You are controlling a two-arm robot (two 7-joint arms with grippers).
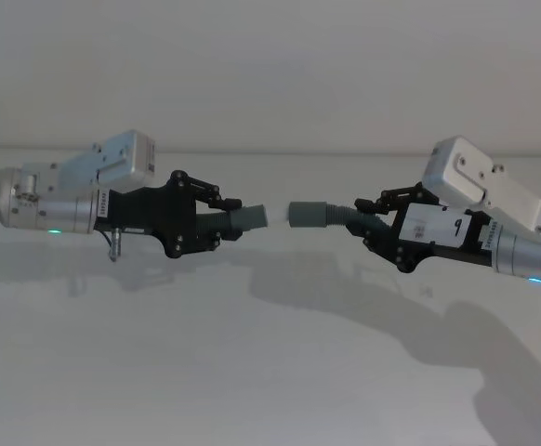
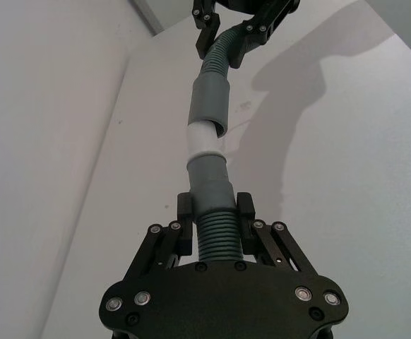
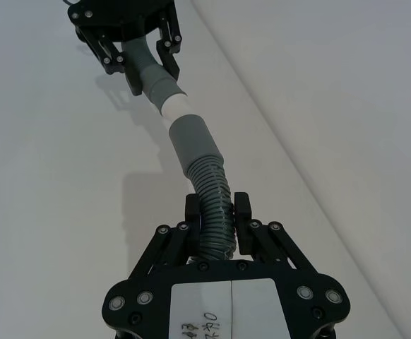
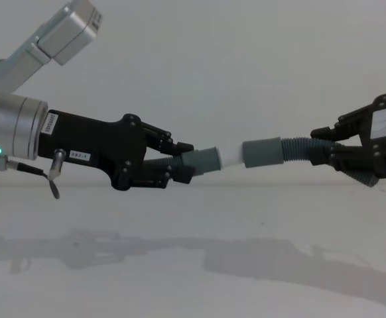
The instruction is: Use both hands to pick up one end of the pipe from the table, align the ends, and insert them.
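Since you've got both pieces up off the table (image 1: 270,372) already, what's left is basically all about lining up the ends. Your left gripper (image 1: 222,221) is clamped narrow on the corrugated part of the short hose (image 4: 173,162), right behind its smooth collar (image 4: 205,159), so the collar and the white plug tip (image 4: 230,156) stick out free toward the right. Makes sense: hold it close to the end and it won't flop around.

Your right gripper (image 1: 375,219) is closed the same way on the ribs of the other hose (image 3: 212,205), leaving the wider sleeve (image 1: 310,213) poking out to the left, mouth facing the plug.

Both pieces hang in the air mid-scene, between the two arms. From the head view there's a small gap between tip and sleeve, but the chest and wrist views show the white tip right at the sleeve mouth, maybe just touching. Can't tell if it's started going in.

One thing I'd watch: from the left wrist view the two ends look a bit kinked relative to each other, so I'd straighten the angle before you push them together.
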